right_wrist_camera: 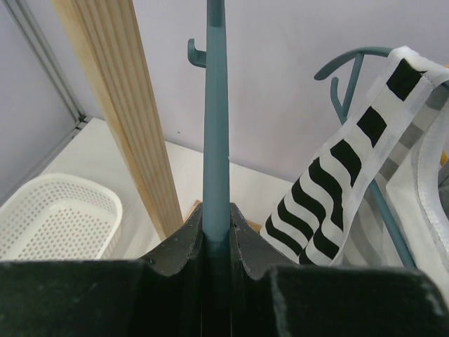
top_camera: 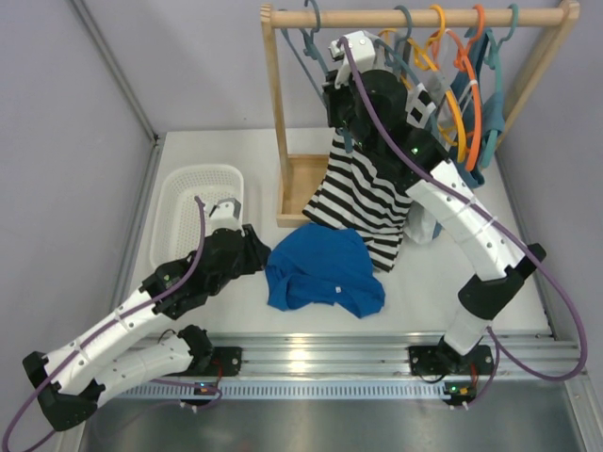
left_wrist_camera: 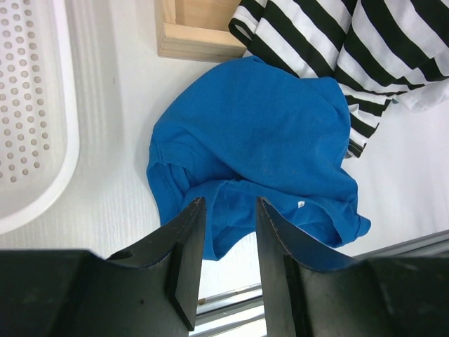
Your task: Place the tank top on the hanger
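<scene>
The royal-blue tank top (top_camera: 325,268) lies crumpled on the white table, in front of the rack. My left gripper (top_camera: 262,252) hovers at its left edge, open. In the left wrist view its two fingers (left_wrist_camera: 230,203) frame the garment's near hem (left_wrist_camera: 259,126) with nothing between them. My right gripper (top_camera: 332,80) is raised at the rack's left end, shut on the slate-blue hanger (top_camera: 303,40). Seen from the right wrist, the hanger's thin bar (right_wrist_camera: 215,126) rises straight out of the closed gripper (right_wrist_camera: 216,217).
A black-and-white striped top (top_camera: 363,198) hangs from the wooden rack (top_camera: 415,17) just behind the tank top. Orange (top_camera: 476,85) and yellow (top_camera: 450,94) hangers and a teal top (top_camera: 490,113) hang further right. A white perforated basket (top_camera: 193,212) sits at the left, beside the rack's post (top_camera: 276,113).
</scene>
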